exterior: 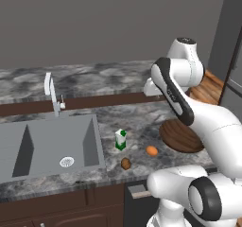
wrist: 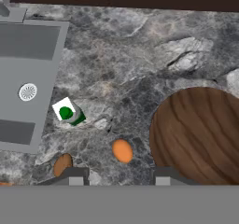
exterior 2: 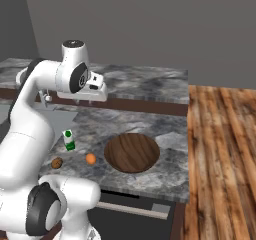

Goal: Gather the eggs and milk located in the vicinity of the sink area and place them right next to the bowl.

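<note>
Grey wall (exterior: 94, 22), marble counter (exterior: 137, 115)

A: What place is this?
B: A kitchen: a grey marble worktop (exterior: 142, 117) with a sink (exterior: 47, 145) and faucet (exterior: 52, 93), brown cabinet fronts (exterior: 61, 207) under it, wooden floor (exterior 2: 220, 159) beside.

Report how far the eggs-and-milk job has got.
Done: nothing looks moved yet. The milk carton stands upright on the counter just right of the sink, with the brown egg nearby. The orange egg lies closest to the bowl but apart from it.
In hand: nothing; the gripper hangs open high above the counter.
Left: carry all three beside the bowl.
</note>
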Controlling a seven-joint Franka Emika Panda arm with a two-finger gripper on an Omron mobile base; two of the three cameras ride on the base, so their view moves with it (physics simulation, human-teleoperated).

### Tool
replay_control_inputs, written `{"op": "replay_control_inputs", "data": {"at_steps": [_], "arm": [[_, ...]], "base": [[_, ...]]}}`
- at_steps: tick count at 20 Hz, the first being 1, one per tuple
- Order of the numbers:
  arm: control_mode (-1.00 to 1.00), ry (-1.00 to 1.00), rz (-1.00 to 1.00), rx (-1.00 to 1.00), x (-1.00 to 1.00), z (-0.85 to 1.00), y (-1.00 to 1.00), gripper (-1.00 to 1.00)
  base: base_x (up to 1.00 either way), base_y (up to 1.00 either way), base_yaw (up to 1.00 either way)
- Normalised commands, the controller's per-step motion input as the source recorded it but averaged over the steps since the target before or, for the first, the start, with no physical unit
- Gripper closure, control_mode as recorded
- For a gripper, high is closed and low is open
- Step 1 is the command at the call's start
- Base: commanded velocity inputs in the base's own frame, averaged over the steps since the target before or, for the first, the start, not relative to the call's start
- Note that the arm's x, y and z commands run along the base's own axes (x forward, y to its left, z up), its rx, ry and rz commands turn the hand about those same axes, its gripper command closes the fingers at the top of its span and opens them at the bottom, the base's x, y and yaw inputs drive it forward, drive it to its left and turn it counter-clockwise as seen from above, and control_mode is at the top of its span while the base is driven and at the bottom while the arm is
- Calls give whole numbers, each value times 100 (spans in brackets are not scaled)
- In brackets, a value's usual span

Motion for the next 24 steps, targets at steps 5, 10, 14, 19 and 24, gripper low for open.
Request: {"op": "replay_control_inputs", "data": {"at_steps": [5, 10, 14, 19, 24], "arm": [[-100, 18, 4, 0, 4, -13, 9, -100], [-100, 10, 0, -10, 1, -40, 82, -100], [-100, 12, 4, -4, 32, -39, 66, -100], [-100, 19, 9, -3, 64, -15, 59, -100], [-100, 25, 7, 0, 63, -19, 30, -100]], "base": [[0, 0, 0], [0, 0, 0], [0, 0, 0], [0, 0, 0], [0, 0, 0]]}}
